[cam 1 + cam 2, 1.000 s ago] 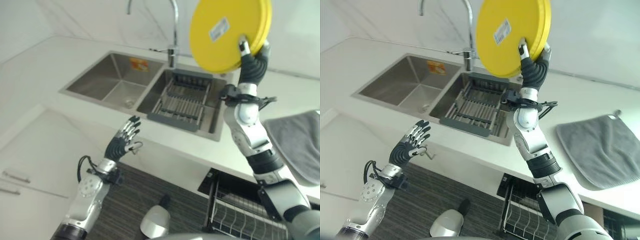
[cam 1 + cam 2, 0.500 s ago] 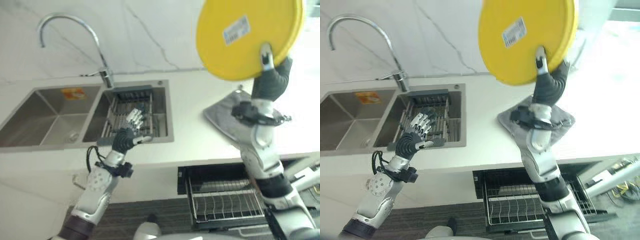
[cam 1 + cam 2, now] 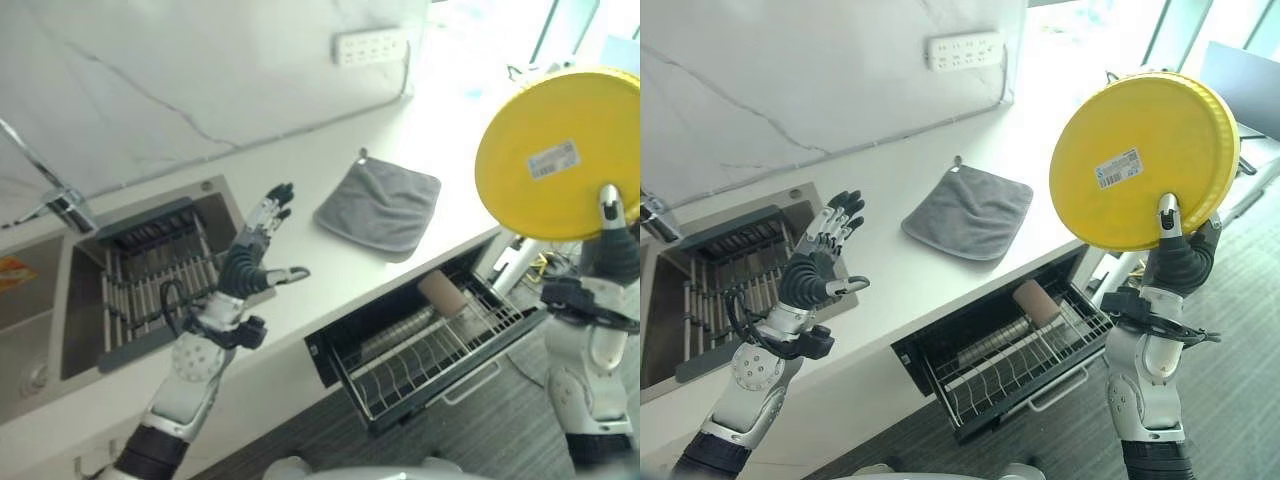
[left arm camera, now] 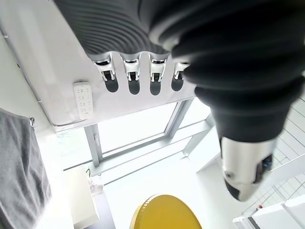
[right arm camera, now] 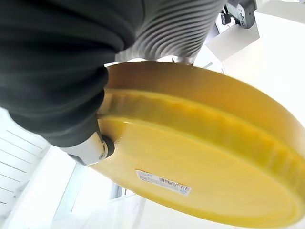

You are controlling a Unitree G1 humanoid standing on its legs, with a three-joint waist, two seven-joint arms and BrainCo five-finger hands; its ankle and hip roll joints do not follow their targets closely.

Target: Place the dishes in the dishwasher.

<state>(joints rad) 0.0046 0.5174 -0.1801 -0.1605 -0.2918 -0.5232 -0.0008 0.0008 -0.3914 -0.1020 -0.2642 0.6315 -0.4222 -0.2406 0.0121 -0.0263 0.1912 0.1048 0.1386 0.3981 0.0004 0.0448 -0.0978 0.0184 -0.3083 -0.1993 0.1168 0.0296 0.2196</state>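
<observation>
My right hand holds a round yellow plate upright in the air, thumb on its underside by a white sticker, fingers behind its rim. The plate hangs above and to the right of the open dishwasher's lower rack, which is pulled out below the counter. A tan cylindrical cup lies in that wire rack. My left hand is raised over the counter near the sink, fingers spread and straight, holding nothing.
A grey cloth lies on the white counter. The sink with a dark drying rack is at the left, with a faucet behind it. A wall socket strip sits on the marble backsplash.
The camera has swung right, so the sink slid left and the dishwasher rack came into fuller view. The yellow plate is lower and further right in my right hand. The left hand stays raised and open.
</observation>
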